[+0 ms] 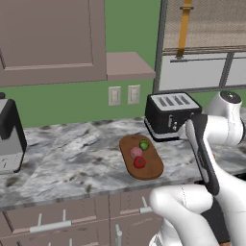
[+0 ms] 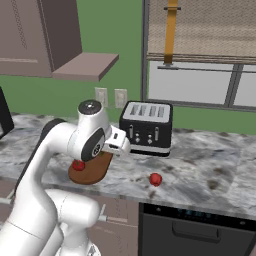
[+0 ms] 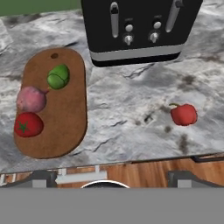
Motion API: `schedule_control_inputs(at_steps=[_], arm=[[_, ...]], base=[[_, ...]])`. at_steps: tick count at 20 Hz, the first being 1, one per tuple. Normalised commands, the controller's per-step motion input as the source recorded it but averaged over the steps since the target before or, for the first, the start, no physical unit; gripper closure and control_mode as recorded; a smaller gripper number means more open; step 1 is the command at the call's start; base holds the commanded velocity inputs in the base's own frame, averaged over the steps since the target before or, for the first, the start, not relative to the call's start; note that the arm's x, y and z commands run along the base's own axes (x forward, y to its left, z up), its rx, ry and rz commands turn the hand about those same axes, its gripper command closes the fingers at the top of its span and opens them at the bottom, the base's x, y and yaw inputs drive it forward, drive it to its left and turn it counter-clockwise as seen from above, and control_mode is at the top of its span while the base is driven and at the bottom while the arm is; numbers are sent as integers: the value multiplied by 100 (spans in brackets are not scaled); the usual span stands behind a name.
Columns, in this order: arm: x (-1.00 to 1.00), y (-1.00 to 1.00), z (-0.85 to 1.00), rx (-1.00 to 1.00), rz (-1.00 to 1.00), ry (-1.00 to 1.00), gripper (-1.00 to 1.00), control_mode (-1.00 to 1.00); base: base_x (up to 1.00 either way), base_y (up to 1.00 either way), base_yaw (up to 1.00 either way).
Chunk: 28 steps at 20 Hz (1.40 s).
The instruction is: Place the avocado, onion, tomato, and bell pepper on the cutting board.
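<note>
**Three on the board, the bell pepper waiting alone**

The avocado (image 3: 58, 76), onion (image 3: 31, 98) and tomato (image 3: 28, 124) are sitting along one side of the cutting board (image 3: 68, 127), leaving bare wood beside them for the last piece. The bell pepper (image 3: 183, 114) is lying well apart on the marble counter (image 3: 127, 109), near the front edge, clear of the toaster (image 3: 140, 30). The gripper (image 3: 112, 179) is hanging above, jaws spread wide, carrying nothing.

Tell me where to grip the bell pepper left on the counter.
Grip the bell pepper across its rounded red body, coming from straight above. It sits alone on the counter, clear of the toaster and cutting board, stem pointing sideways.
</note>
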Motion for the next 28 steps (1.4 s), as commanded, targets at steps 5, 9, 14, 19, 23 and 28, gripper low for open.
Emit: schedule_control_inputs(at_steps=[5,9,14,19,23,28], arm=[[0,-46,0,-3,0,0,-100,-100],[0,-35,0,-2,-1,2,-100,-100],[0,-16,-4,-2,-4,5,-100,-100],[13,-9,-16,-5,-9,10,-100,-100],[22,-21,-26,-2,-3,9,-100,-100],[27,-45,-21,0,0,12,-100,-100]], base=[[0,0,0],[0,0,0],[0,0,0],[0,0,0],[0,0,0],[0,0,0]])
